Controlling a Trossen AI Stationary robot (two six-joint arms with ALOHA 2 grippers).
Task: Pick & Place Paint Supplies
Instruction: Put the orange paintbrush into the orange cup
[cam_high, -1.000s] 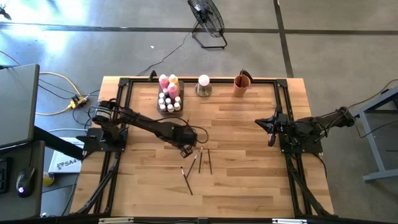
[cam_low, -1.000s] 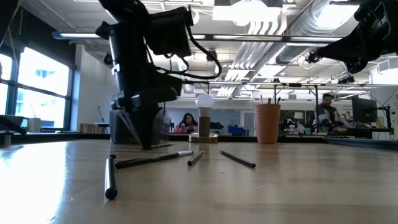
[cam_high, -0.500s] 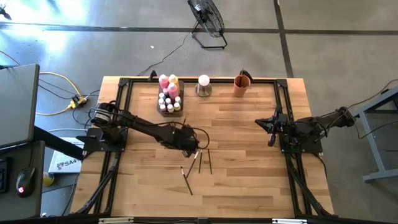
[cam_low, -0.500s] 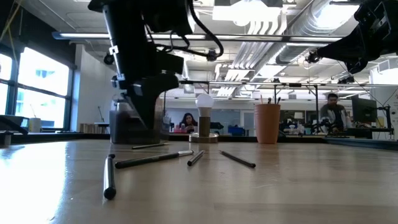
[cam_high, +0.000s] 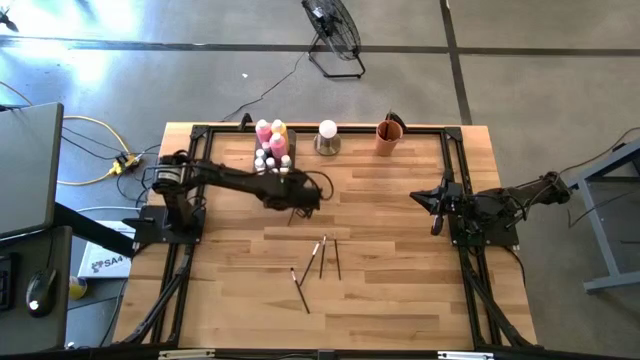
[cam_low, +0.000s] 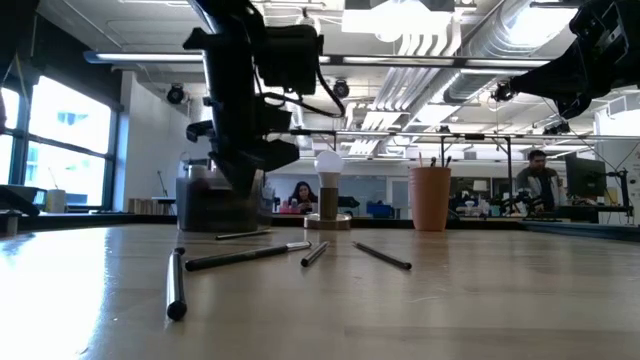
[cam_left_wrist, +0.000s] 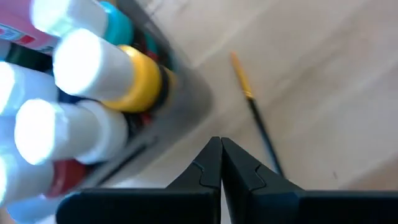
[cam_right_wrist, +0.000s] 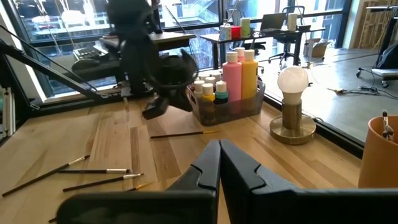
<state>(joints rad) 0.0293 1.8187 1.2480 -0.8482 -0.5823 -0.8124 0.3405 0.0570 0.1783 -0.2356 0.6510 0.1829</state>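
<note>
pale wood planks carry everything i have to sort: my left gripper (cam_high: 300, 197) hangs just beside the grey tray (cam_high: 284, 180) of paint bottles (cam_high: 271, 150) at the far side of the table, its two fingers pressed flat together with nothing between them, as my left wrist view shows, where the dark tips meet in a single seam above the tray's rim. in that same view the white-capped bottles (cam_left_wrist: 81, 68) stand packed upright inside the tray, one with a yellow collar, and a single paintbrush (cam_left_wrist: 255, 115) with a golden ferrule lies on the wood close to the tray's wall, apart from it; i judge it lies there because it has not made it into any holder. the other paintbrushes (cam_high: 318, 260) lie loose near the table's middle, roughly four of them fanned out flat and well apart from the tray, so they are unsorted. the tall pink and yellow bottles (cam_right_wrist: 239, 73) stand at the tray's far end, upright and touching. the orange cup (cam_high: 388, 136) sits at the far edge, past the white bulb on its metal base (cam_high: 327, 137), and looks to me the likely home for brushes, since dark tips already poke above its rim in the low view. my right gripper (cam_high: 437, 205) waits folded near its own base at the right edge, fingers closed on nothing. with closed fingers, my next pick calls for opening first, then coming down along a thin handle.
</note>
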